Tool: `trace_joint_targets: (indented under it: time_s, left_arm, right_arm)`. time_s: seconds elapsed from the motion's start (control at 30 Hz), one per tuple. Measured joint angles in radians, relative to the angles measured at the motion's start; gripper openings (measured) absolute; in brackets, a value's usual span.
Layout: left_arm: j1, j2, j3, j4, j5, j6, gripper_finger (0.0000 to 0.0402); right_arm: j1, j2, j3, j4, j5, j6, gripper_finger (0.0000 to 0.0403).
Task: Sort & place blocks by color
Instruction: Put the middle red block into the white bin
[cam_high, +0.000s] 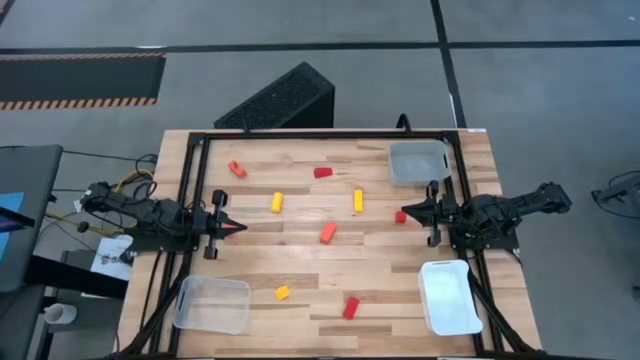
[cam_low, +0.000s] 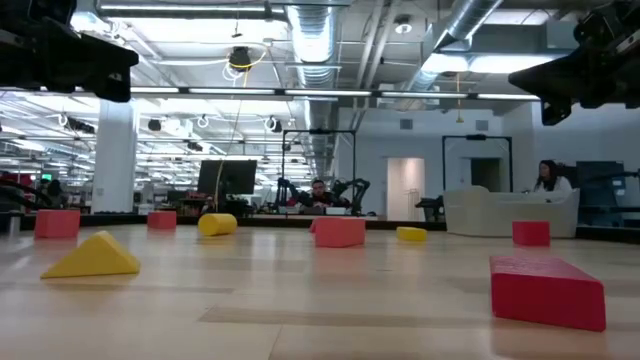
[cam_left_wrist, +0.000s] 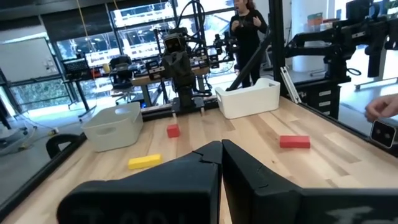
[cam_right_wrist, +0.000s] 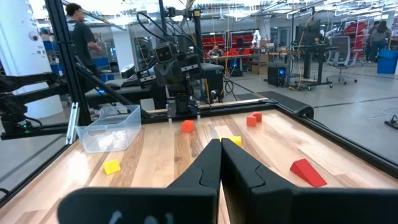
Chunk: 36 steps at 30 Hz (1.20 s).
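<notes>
A pale wooden plank table (cam_high: 330, 290) framed by black rails fills the scene from above; two dark arms lie low at its left and right edges, pointing inward at each other; three plastic trays sit on it: a grey translucent tray (cam_high: 418, 162) at the far right corner, a white tray (cam_high: 449, 297) at the near right corner, and a clear tray (cam_high: 212, 304) at the near left corner, all well apart; the left gripper (cam_high: 234, 228) rests just inside the left rail with its two dark fingers (cam_left_wrist: 205, 168) pressed together, holding nothing; the right gripper (cam_high: 408, 210) sits just inside the right rail, its fingers (cam_right_wrist: 214, 158) likewise closed on nothing, with a small red cube (cam_high: 400, 216) just beside its tip; the small blocks lie scattered loose on the bare wood, none in any tray: an orange bar (cam_high: 328, 232) near the centre, a red bar (cam_high: 351, 307) near the front edge, a yellow bar (cam_high: 358, 201) and a second yellow bar (cam_high: 277, 202) across the middle, a red wedge (cam_high: 323, 172) toward the back, an orange block (cam_high: 237, 169) at the back left, and a small yellow chunk (cam_high: 282, 293) near the clear tray; a person (cam_left_wrist: 249, 31) stands in the room beyond the table
</notes>
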Motion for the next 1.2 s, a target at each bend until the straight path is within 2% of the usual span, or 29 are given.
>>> trace_joint_targets:
  time_s: [0.3,1.2]
  left_arm:
    - [0.0,0.0,0.0,0.0,0.0,-0.054,0.0002]
    - [0.0,0.0,0.0,0.0,-0.001,-0.06,0.0002]
  right_arm:
    - [0.0,0.0,0.0,0.0,0.0,0.0,0.0033]
    - [0.0,0.0,0.0,0.0,0.0,0.0,0.0033]
